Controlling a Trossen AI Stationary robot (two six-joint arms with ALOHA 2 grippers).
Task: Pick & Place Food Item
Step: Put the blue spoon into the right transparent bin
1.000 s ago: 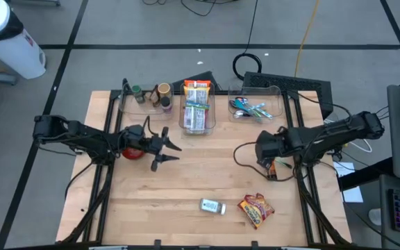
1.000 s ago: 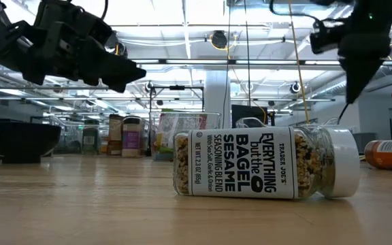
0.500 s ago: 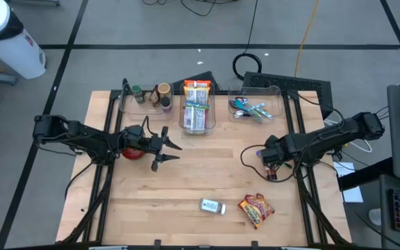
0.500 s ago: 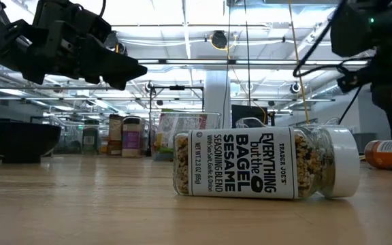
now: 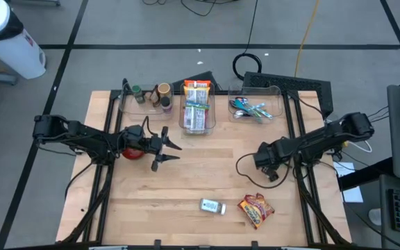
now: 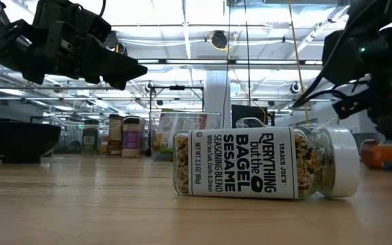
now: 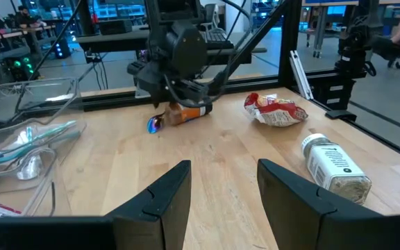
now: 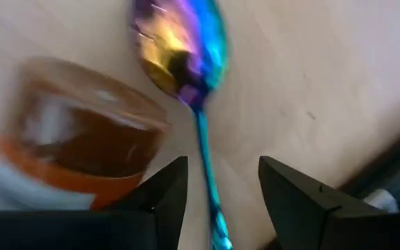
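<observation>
High view, read as a clock face over the wooden table [image 5: 186,173]: the right gripper [image 5: 261,160] sits near three o'clock, low over the boards beside the table's right rail. Its wrist view shows the two dark fingers [image 8: 162,201] spread apart with nothing between them, hanging just above an iridescent spoon [image 8: 182,48] that lies flat on the wood, and an orange-labelled jar [image 8: 68,149] lying on its side just beside the spoon's bowl. Neither thing is touched by the fingers.

The left gripper [image 5: 164,148] waits near nine o'clock, raised above the table, its fingers [image 7: 158,201] parted and empty, aimed across toward the right arm. A dark bowl with something red in it [image 5: 132,149] lies under the left arm.

Toward six o'clock a seasoning jar [image 5: 212,206] with a white cap lies on its side; its label reads "Everything but the Bagel Sesame" in the low view. Just beside it, toward five o'clock, sits a red and yellow snack bag [image 5: 255,210].

Along twelve o'clock stand three clear bins: the left one [image 5: 144,103] with small jars, the middle one [image 5: 197,111] with packaged bars, the right one [image 5: 255,105] with utensils.
</observation>
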